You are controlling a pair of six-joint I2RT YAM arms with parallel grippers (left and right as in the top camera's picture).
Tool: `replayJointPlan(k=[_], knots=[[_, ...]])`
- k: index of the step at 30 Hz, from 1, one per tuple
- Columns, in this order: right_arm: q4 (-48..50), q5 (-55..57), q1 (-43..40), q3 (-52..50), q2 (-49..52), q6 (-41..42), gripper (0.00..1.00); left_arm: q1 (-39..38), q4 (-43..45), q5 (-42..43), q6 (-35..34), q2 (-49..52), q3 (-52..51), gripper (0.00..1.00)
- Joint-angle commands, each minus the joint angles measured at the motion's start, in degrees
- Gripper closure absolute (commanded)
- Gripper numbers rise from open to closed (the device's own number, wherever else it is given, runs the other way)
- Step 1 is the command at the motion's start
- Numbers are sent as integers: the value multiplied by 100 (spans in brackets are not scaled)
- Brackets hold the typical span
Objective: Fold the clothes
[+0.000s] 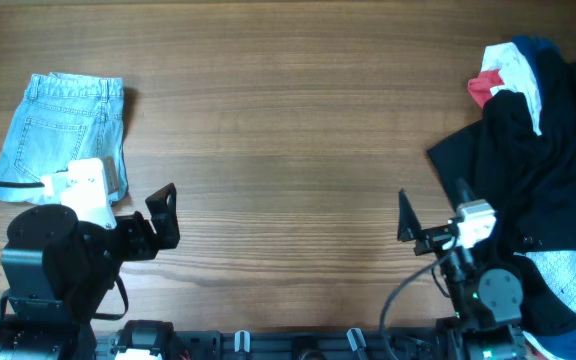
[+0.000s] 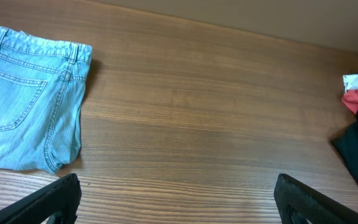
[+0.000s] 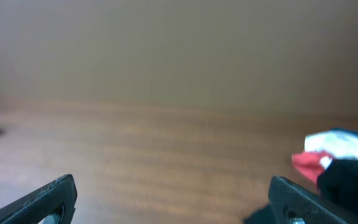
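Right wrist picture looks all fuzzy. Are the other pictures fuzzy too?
Right wrist view: soft all over, with the red cloth and the table smeared. Left wrist view: sharp, the stitching on the jeans is clear. Overhead view: sharp too, and evenly lit.

One pair of pale-blue jeans [image 1: 63,130] lies on the single wooden surface [image 1: 288,130]. At the far right is one heap of clothes [image 1: 543,150], in which five pieces can be counted by colour: one black garment [image 1: 528,160], one white piece [image 1: 518,70], one red piece [image 1: 483,90], one navy piece [image 1: 536,45] and one pale patterned piece [image 1: 568,275]. Whether any two of these belong to one garment cannot be told. Two arms show, the left arm [image 1: 43,250] and the right arm [image 1: 488,290]. That makes two sets of jaws, each with two dark fingers [image 2: 48,199], four in all.
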Motion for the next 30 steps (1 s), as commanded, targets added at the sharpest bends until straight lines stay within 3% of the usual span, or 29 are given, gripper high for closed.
replayJointPlan(k=[1,7,11,15,30], knots=[[136,-114,-37,-151,-96,-605,0,15,26,-13,-52,-17,-48,0],[153,-85,-310,-151,-96,-675,0,15,26,-13,-52,-17,-48,0],[846,13,-435,-258,-96,-1235,0,15,26,-15,-52,-17,-48,0],[345,44,-435,-256,-96,-603,0,15,26,-15,-52,-17,-48,0],[354,39,-435,-256,-90,-612,0,15,26,-15,-52,-17,-48,0]])
